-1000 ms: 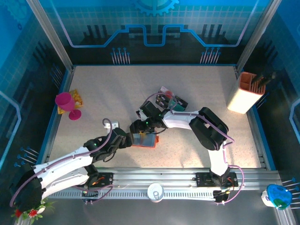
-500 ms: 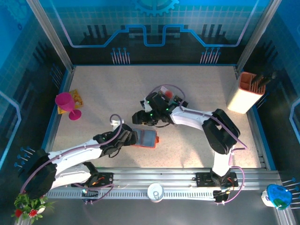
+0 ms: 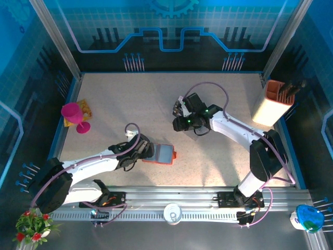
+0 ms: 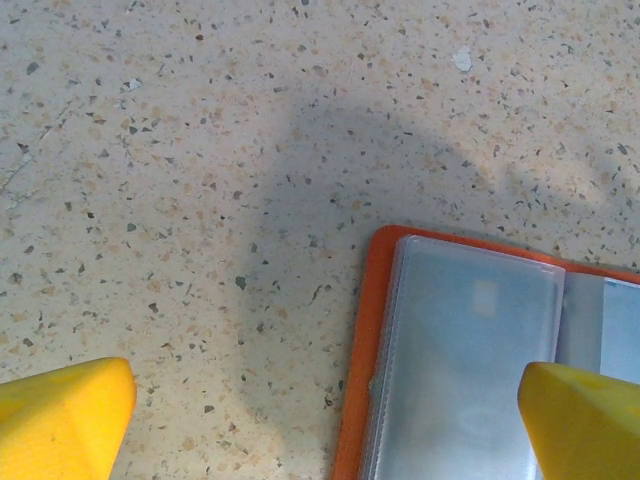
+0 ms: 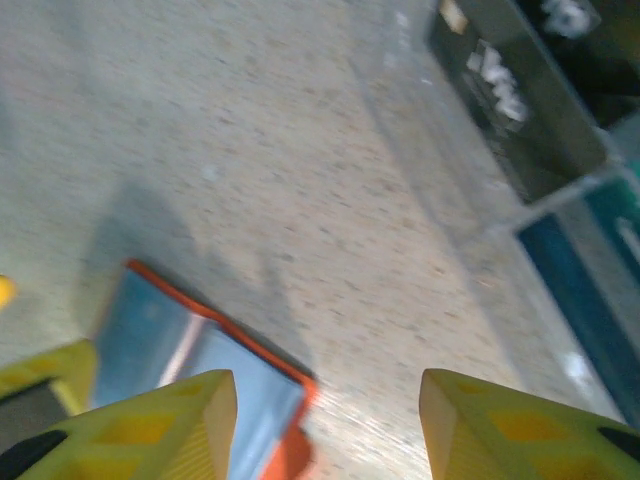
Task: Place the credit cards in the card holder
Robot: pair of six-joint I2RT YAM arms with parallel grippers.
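Note:
The card holder (image 3: 162, 154) lies open on the table, orange-red with clear sleeves (image 4: 470, 350). My left gripper (image 3: 148, 152) is open at its left edge; in the left wrist view its yellow fingers (image 4: 60, 420) straddle that edge and the left gripper (image 4: 320, 430) holds nothing. My right gripper (image 3: 179, 122) hovers up and to the right of the holder, open and empty (image 5: 325, 420). In the right wrist view the card holder (image 5: 200, 350) is at lower left. A black credit card (image 5: 515, 95) and a teal one (image 5: 585, 270) lie at the right, largely under my right arm in the top view.
A pink goblet (image 3: 73, 113) and a yellow item (image 3: 84, 108) stand at the left edge. A white and orange utensil pot (image 3: 273, 101) stands at the back right. A clear tray rim (image 5: 560, 190) shows around the cards.
My right gripper has pulled away from the card holder, up and to the right toward the cards, its jaws a little narrower. The left gripper edged closer to the holder's left side.

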